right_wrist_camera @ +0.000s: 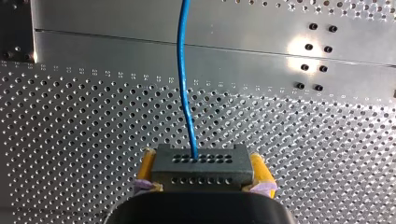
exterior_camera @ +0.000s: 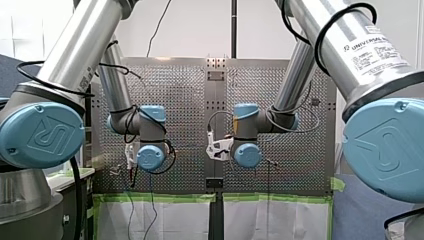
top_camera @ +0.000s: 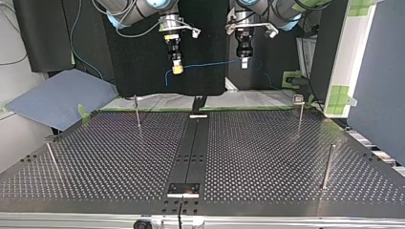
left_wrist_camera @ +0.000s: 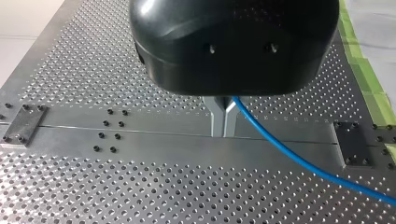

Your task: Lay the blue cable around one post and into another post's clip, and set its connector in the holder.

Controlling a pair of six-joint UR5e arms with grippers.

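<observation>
A perforated table [top_camera: 267, 157] fills the scene, split down the middle by a dark centre rail [top_camera: 193, 148]. Both arms hang high above the far end of that rail, well clear of the surface.

My right gripper [top_camera: 177, 69], with yellow pads, hovers to the top view's left of the rail. It is clenched on the dark, many-holed connector [right_wrist_camera: 200, 165]. My left gripper [top_camera: 244, 63] is on the rail's other side, its metal fingers pinched together on the blue cable [top_camera: 210, 64]. The cable runs in a shallow sag between the two grippers, and a loose tail drops away beyond them.

Thin posts stand on each side of the rail. One with a small block on top [top_camera: 300, 119] is likely the clip post, and a plain post [top_camera: 137, 113] stands across the rail from it.

No routing has begun, as far as I can judge. To do this step well, the arms should descend together and keep the span gently taut. The cable should meet the chosen post low on its shaft, and the connector grip should stay square.
</observation>
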